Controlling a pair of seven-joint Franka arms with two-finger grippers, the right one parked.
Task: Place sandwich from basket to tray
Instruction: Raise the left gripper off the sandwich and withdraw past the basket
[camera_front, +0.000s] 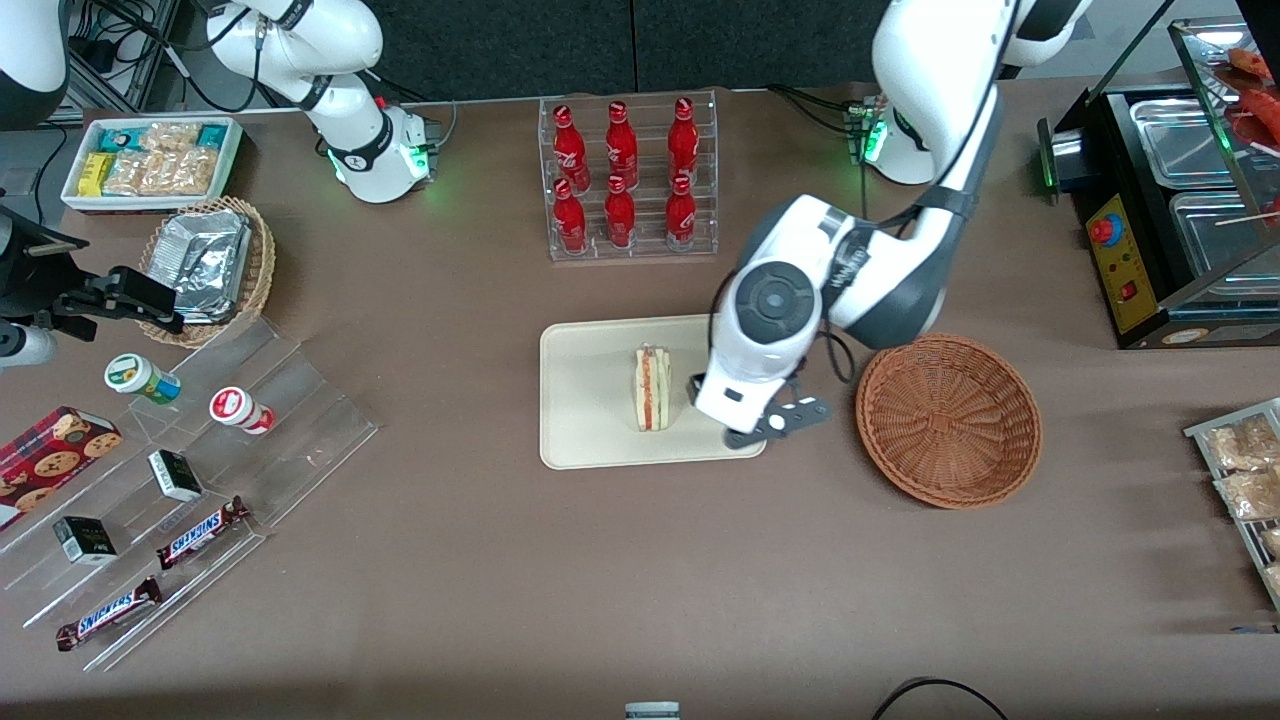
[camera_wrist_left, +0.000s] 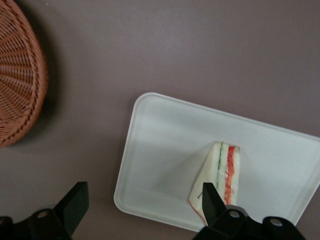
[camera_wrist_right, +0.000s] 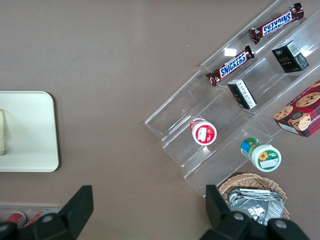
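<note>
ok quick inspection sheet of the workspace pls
surface: brown table, no spills seen
sandwich: on the tray, standing on edge, filling stripe up
basket: wicker basket empty, beside the tray toward the working arm's end
clutter: rack of red cola bottles, Snickers bars on clear steps, foil packets in a tan basket, bin of snack packets, all toward the parked arm's end apart from the rack
gripper: left gripper above the tray's edge beside the sandwich, jaws open, holding nothing
cables: black cable at the table edge nearest the front camera
surroundings: food warmer at the working arm's end
</note>
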